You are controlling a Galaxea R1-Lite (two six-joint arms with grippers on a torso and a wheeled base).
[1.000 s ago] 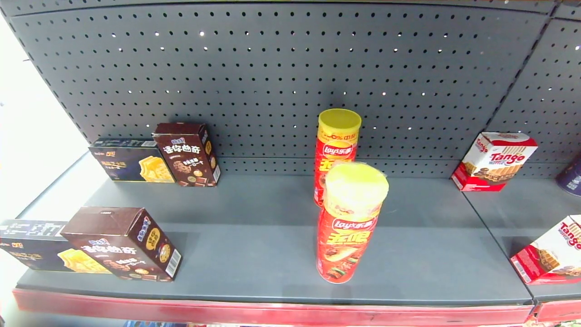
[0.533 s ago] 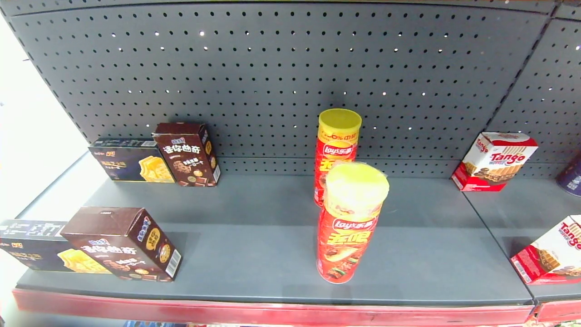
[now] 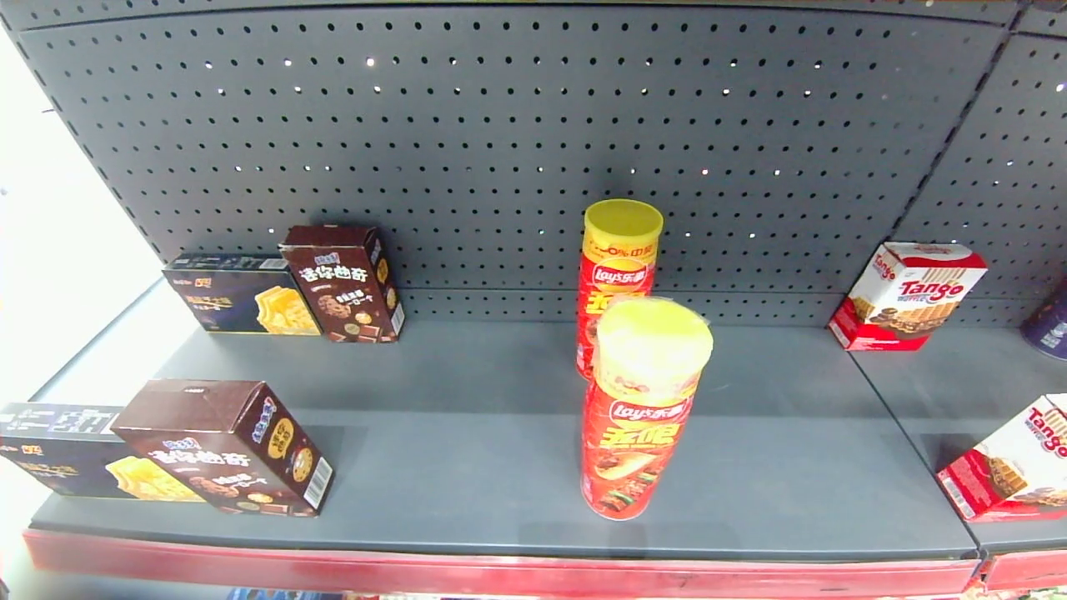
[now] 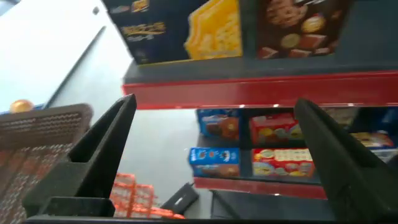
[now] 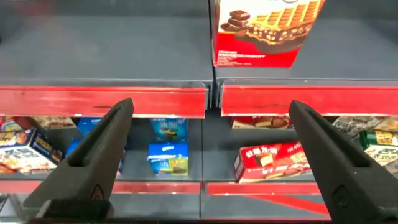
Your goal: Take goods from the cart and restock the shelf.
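Dark grey metal with little holes makes the back wall, and the grey shelf (image 3: pixel 467 467) in front of it has a red front edge. Two chip cans stand upright near the middle, the front can (image 3: pixel 642 417) close to the front edge and the back can (image 3: pixel 618 258) right behind it by the back wall. At the left end sit a brown cookie box (image 3: pixel 225 450) and a dark box (image 3: pixel 67 454) near the front edge. Two more like them are at the back. A wafer box (image 3: pixel 909 296) sits far to the right by the back wall.

The left pincer (image 4: pixel 216 106) is spread wide with nothing in it. It hangs low, in front of the shelf's red edge. The cart (image 4: pixel 43 124), a brown mesh basket, is close beside it. I cannot tell what goods are inside.

The right pincer (image 5: pixel 211 107) is spread wide too and holds nothing. It faces the red edge under a wafer box.

I think picking up comes next, as both pincers are bare. The cart lies by the left arm, so that arm looks nearer. The big bare part of the shelf between the boxes and the cans looks like a good spot to fill.
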